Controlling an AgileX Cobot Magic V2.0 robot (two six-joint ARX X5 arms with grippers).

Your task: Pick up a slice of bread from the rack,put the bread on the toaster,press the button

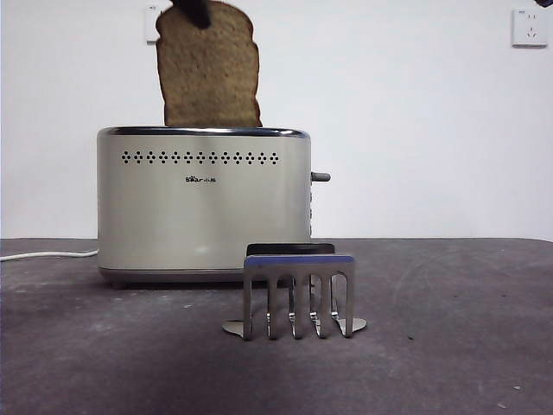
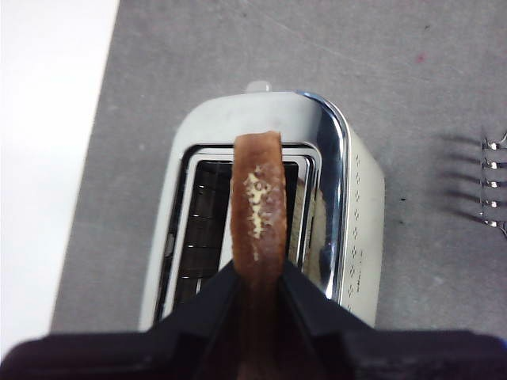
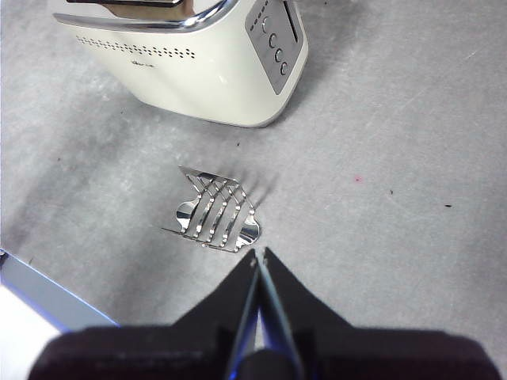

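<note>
My left gripper [image 2: 257,277] is shut on the slice of bread [image 1: 208,73], brown with a dark crust, and holds it upright by its top edge [image 2: 259,198] above the toaster [image 1: 203,203]. In the front view the slice's lower edge is at the chrome rim, over the open slots [image 2: 202,229]. The gripper's black tip [image 1: 192,10] shows at the top of the slice. The steel rack [image 1: 298,298] stands empty on the table in front of the toaster. My right gripper [image 3: 260,261] is shut and empty, high above the table near the rack [image 3: 215,215].
The toaster's lever [image 1: 320,176] sticks out of its right end, and round buttons [image 3: 275,47] sit on that end panel. A white cord [image 1: 47,255] runs off left. Wall sockets [image 1: 528,28] hang behind. The table's edge [image 3: 47,297] is near the right arm.
</note>
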